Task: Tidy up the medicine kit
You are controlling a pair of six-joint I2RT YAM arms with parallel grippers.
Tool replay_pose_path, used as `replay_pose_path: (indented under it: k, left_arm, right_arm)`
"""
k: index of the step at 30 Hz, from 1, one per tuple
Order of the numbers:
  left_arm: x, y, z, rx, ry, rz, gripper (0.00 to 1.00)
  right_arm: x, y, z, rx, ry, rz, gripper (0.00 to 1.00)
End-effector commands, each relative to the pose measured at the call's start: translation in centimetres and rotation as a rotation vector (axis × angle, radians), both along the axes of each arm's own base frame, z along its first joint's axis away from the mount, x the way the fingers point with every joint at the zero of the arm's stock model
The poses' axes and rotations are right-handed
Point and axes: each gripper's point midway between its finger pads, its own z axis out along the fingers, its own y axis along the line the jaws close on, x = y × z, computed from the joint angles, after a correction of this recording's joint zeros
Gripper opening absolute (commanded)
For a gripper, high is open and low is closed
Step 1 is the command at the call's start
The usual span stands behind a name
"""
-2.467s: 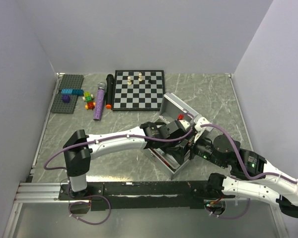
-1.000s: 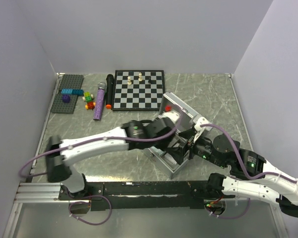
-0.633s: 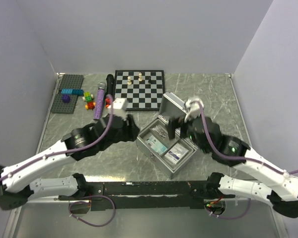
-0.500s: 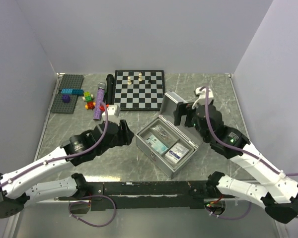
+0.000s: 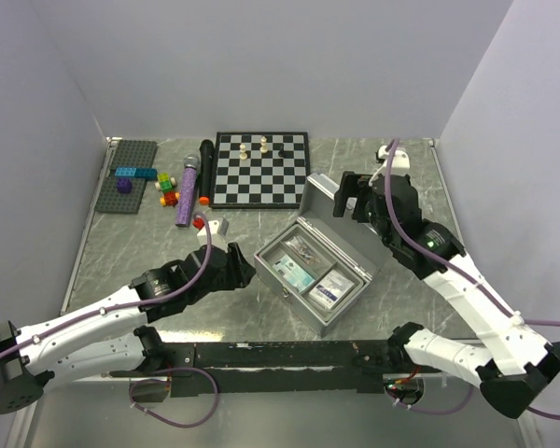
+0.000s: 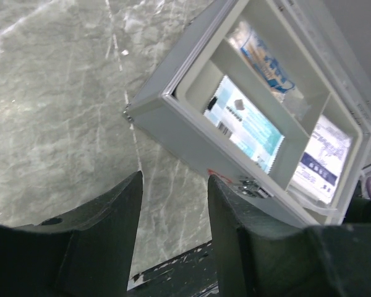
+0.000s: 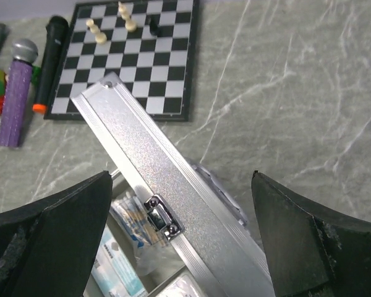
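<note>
Currently the medicine kit (image 5: 341,238) lies lid-up; left tool (image 5: 238,266) at its nine o'clock is half-spread, right tool (image 5: 348,194) at one o'clock spread wide, both empty.

White arms (image 5: 75,324), black joints (image 5: 156,281), purple cables (image 5: 202,254).

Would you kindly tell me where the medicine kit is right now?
In the top view the medicine kit sits open, slightly right of centre, just nearer the arms than the chessboard, with the left gripper on its left.
</note>
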Motion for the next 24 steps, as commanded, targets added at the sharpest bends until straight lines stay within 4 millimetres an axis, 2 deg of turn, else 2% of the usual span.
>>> replay_pose_path:
  k: [1,4,8,15,24]
  left_arm:
    - [0.5,-1.3,1.3,-0.078,-0.036,-0.009,0.51]
    - [0.6,-1.4,1.3,-0.088,-0.048,-0.020,0.51]
    - [0.6,-1.4,1.0,-0.079,-0.050,-0.022,0.51]
    - [0.6,-1.1,0.8,-0.091,-0.058,-0.013,0.51]
    - [0.7,-1.2,-0.5,-0.057,-0.034,-0.015,0.50]
  right_arm:
    - [0.0,1.0,-2.2,0.050,0.080,0.042,1.00]
    - [-0.3,1.7,-3.9,0.039,0.137,0.081,1.00]
    - [-1.3,3.6,-5.0,0.072,0.166,0.194,0.97]
    - [-4.0,6.8,-5.5,0.115,0.185,0.358,0.94]
    - [-6.0,8.4,-5.8,0.093,0.197,0.413,0.95]
